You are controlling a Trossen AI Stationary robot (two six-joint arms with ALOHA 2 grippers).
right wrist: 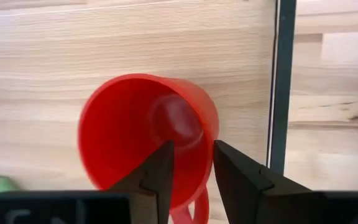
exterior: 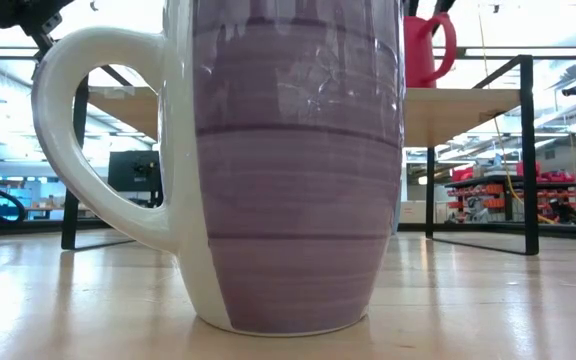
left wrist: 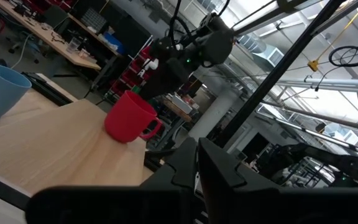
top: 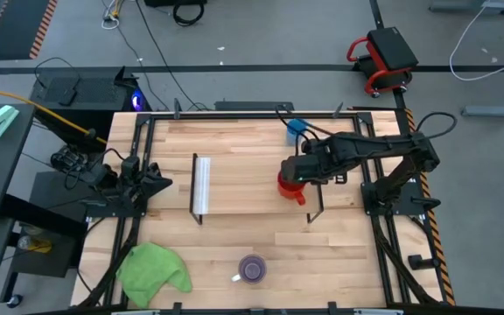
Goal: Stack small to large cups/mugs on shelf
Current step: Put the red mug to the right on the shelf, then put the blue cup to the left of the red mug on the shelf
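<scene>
In the high view, the right gripper (top: 297, 178) is reaching in from the right side of the frame and sitting over the red mug (top: 290, 186), right of centre. The mug is standing on the shelf (top: 252, 188), near the shelf's right end frame. In the right wrist view the 2 dark fingers (right wrist: 157, 177) are straddling the near wall of the red mug (right wrist: 145, 134), 1 inside the rim and 1 outside, narrowly parted and not yet closed onto that wall, with the handle showing just below them.

The light-blue cup (top: 297, 128) is standing in the upper middle of the high view, behind the shelf, and shows at the left edge of the left wrist view (left wrist: 0, 90).

The purple mug (top: 252, 269) is standing on the tabletop at the lower centre of the high view, filling the low view (exterior: 288, 170) with its white handle (exterior: 88, 140) at the left.

The left gripper (top: 151, 184) is waiting at the left of the table; it is nearly shut.

A green cloth (top: 151, 271) is lying at the lower left.
</scene>
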